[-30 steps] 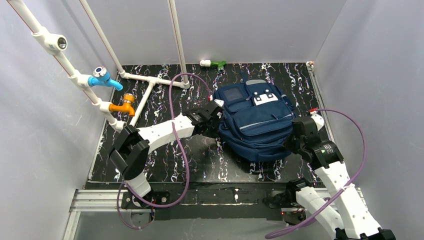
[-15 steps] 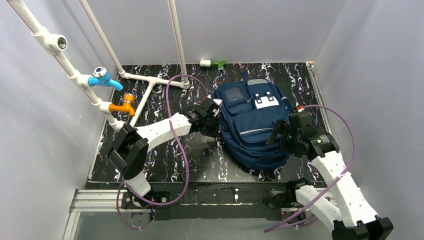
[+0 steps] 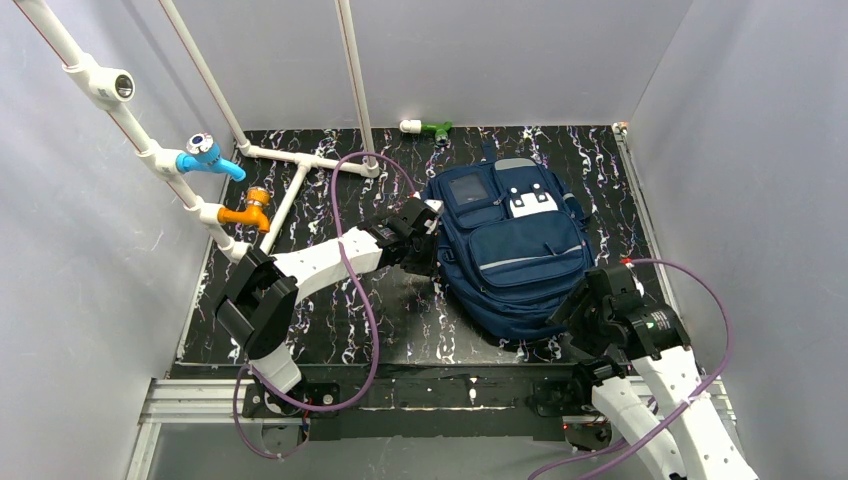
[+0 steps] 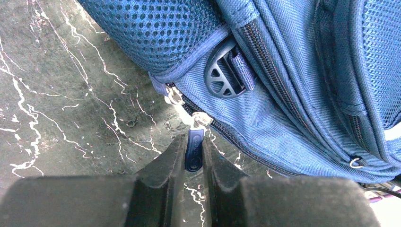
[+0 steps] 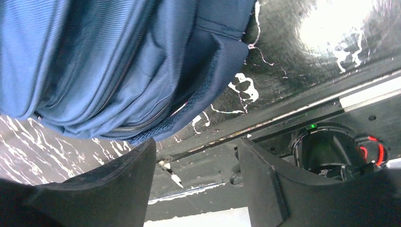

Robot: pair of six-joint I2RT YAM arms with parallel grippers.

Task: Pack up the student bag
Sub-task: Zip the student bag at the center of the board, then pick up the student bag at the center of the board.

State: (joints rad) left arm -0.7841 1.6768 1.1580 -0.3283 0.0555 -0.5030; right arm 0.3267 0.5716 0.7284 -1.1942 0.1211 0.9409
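Pipes [image 3: 290, 158] are standing near the student bag [image 3: 510, 250]; left pincer [image 4: 194, 142] is pinching its zip tab [image 4: 194, 156], right pincer [image 5: 196, 146] spread

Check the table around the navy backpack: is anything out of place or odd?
One thing: a small white-and-green pipe fitting lies loose at the far edge of the black marbled table, apart from the white pipe frame. The large navy blue fabric backpack lies flat, slightly askew, with no damage visible.

Student bag [image 3: 512, 250] on table [image 3: 420, 335], btwn left pincer [image 4: 193, 152] & right pincer [image 5: 196, 147] at near-right corner.
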